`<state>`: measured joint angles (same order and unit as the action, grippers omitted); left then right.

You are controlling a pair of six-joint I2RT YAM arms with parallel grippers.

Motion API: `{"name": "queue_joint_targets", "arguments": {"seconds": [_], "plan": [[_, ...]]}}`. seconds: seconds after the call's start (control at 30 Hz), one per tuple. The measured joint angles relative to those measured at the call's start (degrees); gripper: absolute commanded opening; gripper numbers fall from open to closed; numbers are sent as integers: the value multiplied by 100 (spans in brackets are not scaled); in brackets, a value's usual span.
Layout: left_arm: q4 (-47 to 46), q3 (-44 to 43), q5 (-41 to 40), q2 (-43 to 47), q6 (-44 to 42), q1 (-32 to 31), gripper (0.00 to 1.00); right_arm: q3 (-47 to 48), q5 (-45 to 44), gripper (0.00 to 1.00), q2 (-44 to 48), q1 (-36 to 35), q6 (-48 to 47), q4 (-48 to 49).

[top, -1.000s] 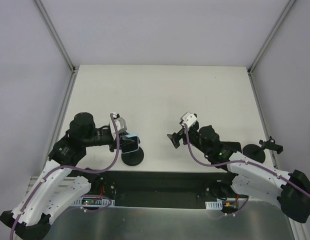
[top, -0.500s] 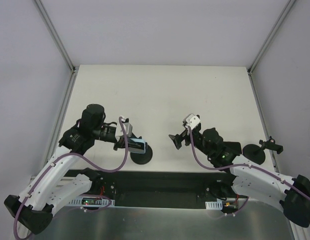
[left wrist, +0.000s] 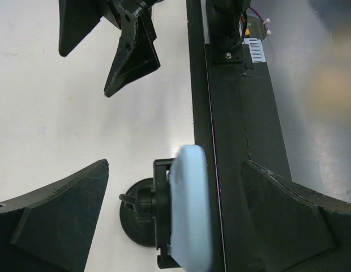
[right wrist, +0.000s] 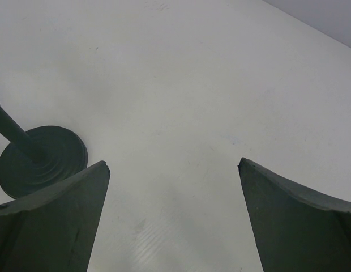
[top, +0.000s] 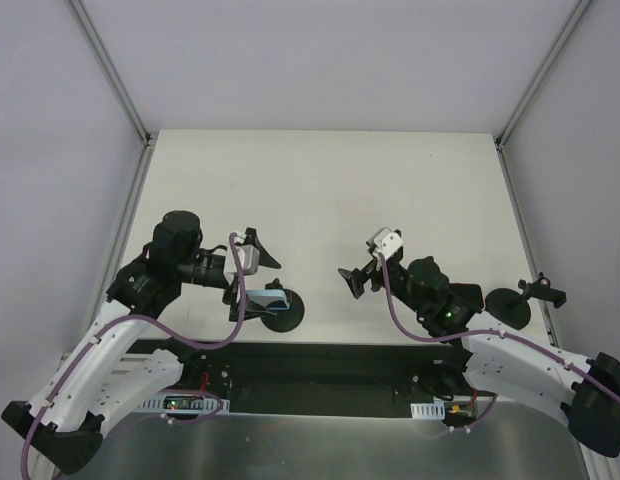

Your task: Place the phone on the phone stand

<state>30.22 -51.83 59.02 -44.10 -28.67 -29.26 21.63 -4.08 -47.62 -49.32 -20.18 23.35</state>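
- Phone point(left wrist: 189, 209) and surface point(top: 320, 190): the phone stands on its short edge in the cradle of the phone stand point(left wrist: 137, 218). The stand sits close to the near edge of the surface, just beside the black rail point(left wrist: 238, 141). A knock toward that rail could send both over the edge.
- Left claw point(left wrist: 174, 162): it is spread wide and grasps nothing, with one finger on each side of the phone and a gap on both sides. The main risk is in backing away. If the arm pulls out at a slant or twists, a finger could clip the phone and lever it out of the cradle.
- Right claw point(right wrist: 172, 164): it is also released and empty, hovering over bare surface well apart from the phone. It is a hazard only if it swings left into the other arm's path.
- Phone stand: its round base looks small for a phone carried high and on edge, so I judge that a light bump could tip it.
- Second stand point(right wrist: 42, 160): it stands empty at the far right and is unlikely to matter.
- Phone seating: the cradle lies behind the phone, so I cannot tell whether the clamp grips both ends. If it is loose, the phone may slide or lean out.
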Motion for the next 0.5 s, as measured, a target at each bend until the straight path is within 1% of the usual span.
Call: {"name": "queue_joint_targets", "arguments": {"seconds": [0.27,0.37,0.4,0.5], "plan": [[-192,-181,-55,584,328,-2,99,0,0,100,-136,0,2,13],[-732,-236,-173,809,778,-2,99,4,-15,100,-361,0,4,26],[-994,-236,-286,868,1034,-2,99,24,-26,100,-450,0,11,2],[-1589,-302,-1204,857,1810,-2,99,426,-337,100,-872,0,179,-520]]}}
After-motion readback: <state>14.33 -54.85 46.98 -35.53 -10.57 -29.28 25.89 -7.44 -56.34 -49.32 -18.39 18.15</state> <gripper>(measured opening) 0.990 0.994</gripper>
